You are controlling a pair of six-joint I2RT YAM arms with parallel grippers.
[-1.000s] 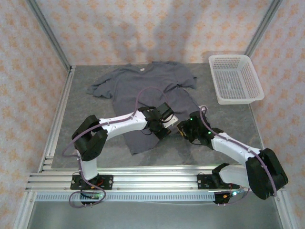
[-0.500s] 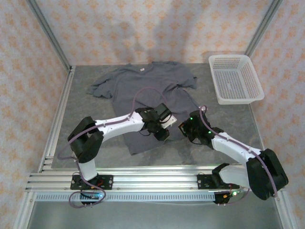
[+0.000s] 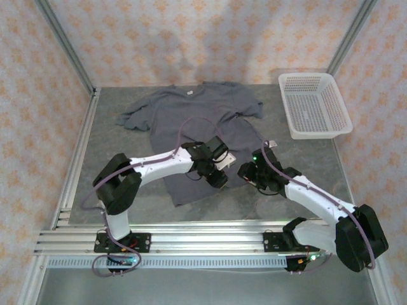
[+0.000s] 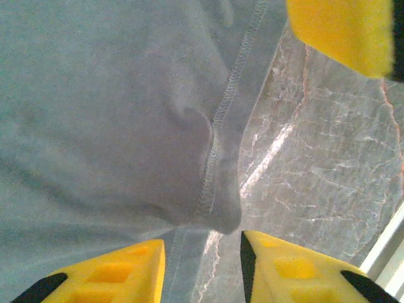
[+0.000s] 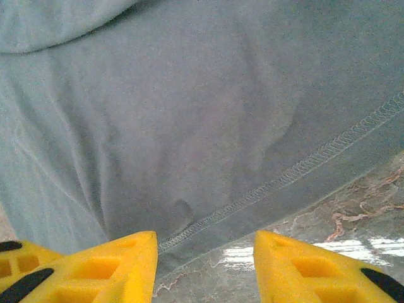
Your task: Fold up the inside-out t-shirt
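Enclosure: peach patterned walls, aluminium frame, grey marbled tabletop (image 3: 107,154) with a glossy, reflective finish.

T-shirt (image 3: 191,114): dark slate-grey, plain, lying flat mid-table. Its collar points to the far edge, the sleeves are spread, and the hem is toward the near edge. The raised overlock seam (image 4: 221,120) faces up, so it is inside-out. The knit is matte, with soft wrinkles and a small pucker at the corner.

Handling, my estimate: light and limp, with no stiffness. It will drape and drag on the slab, and a single layer may slip. The double-stitched hem (image 5: 303,167) is the thickest part, so I should pinch there, at the corners.

My left gripper (image 4: 202,252) is low over the near right hem corner, jaws partly apart with nothing between them. The cloth corner lies just ahead of the gap. My right gripper (image 5: 205,252) is just beside it over the same hem, also parted and empty. The fingers (image 5: 101,265) are yellow plastic wedges.

White mesh basket (image 3: 318,132): far right corner, well apart from the shirt.
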